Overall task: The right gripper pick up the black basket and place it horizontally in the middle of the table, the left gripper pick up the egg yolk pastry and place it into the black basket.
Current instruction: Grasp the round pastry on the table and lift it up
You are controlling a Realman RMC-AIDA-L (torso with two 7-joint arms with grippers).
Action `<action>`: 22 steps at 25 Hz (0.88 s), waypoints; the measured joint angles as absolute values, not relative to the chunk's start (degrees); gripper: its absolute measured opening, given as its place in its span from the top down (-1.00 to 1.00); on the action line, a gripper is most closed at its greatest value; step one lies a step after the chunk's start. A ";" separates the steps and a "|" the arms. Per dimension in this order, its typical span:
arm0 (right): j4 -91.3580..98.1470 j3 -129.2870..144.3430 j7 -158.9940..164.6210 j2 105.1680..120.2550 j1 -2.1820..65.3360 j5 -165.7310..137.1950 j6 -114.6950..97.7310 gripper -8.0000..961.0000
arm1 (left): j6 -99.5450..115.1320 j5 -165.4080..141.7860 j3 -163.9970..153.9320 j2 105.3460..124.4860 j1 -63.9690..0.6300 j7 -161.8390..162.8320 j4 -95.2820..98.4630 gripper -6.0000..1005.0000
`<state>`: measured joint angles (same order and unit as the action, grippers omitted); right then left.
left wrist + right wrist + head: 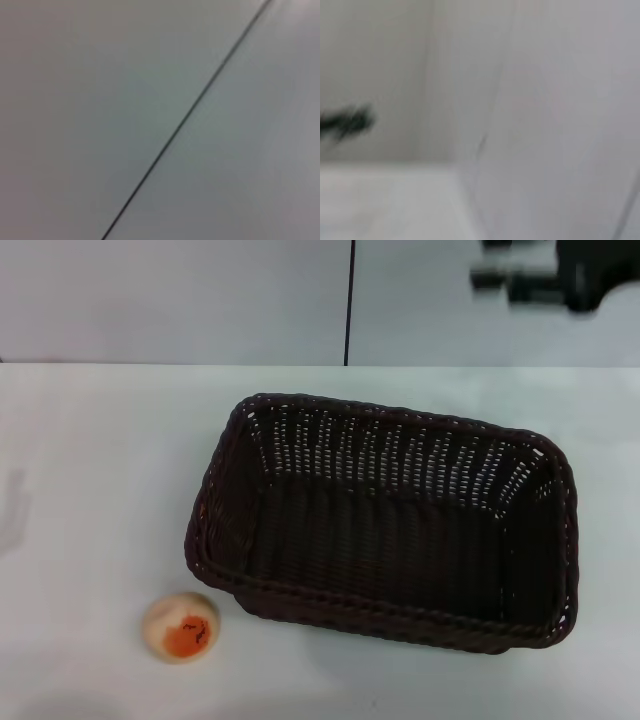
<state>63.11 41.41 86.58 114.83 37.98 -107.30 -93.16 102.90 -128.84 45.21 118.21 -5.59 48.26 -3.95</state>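
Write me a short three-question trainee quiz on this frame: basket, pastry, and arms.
1. True or false: the egg yolk pastry already lies inside the black basket.
2. Multiple choice: seen from the head, the pastry sits (A) beyond the basket, (B) near the basket's near left corner, on the table, (C) on the basket's rim.
3. Which end effector appears in the head view, and where?

Key
1. False; it rests on the table, outside the basket.
2. B.
3. The right end effector, raised at the far right, well clear of the basket; the left one is out of sight.
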 joint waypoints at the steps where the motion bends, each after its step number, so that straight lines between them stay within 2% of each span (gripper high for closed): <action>1: 62.07 39.85 85.03 115.61 36.51 -103.10 -91.28 0.11 | 102.90 -128.84 45.21 118.21 -5.59 48.26 -3.95 -0.39; 2: 62.07 39.85 85.03 115.61 36.51 -103.10 -91.28 0.11 | 103.35 -128.87 44.25 118.15 -5.74 48.26 -2.84 -0.39; 5: 55.56 35.22 81.01 118.00 30.28 -87.49 -83.85 0.11 | 104.21 -128.86 38.74 117.77 -6.46 48.88 2.54 -0.39; 8: 49.92 33.64 77.62 118.57 27.26 -80.59 -82.25 0.11 | 104.56 -128.87 35.10 117.57 -6.95 49.02 5.27 -0.39; 11: 35.77 30.45 67.32 118.59 22.82 -66.92 -82.09 0.11 | 105.17 -128.86 27.14 117.22 -7.65 48.86 9.51 -0.39; 15: 27.81 28.24 60.55 118.65 20.03 -60.38 -82.26 0.11 | 105.33 -128.87 16.48 117.12 -7.86 48.28 14.09 -0.39; 22: 23.96 26.47 59.76 118.56 18.94 -55.74 -82.75 0.11 | 102.28 -128.85 3.88 117.70 -7.36 47.35 18.43 -0.39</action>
<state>23.95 26.47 59.76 118.56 18.94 -55.74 -82.75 102.28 -128.85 3.88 117.70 -7.36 47.35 18.43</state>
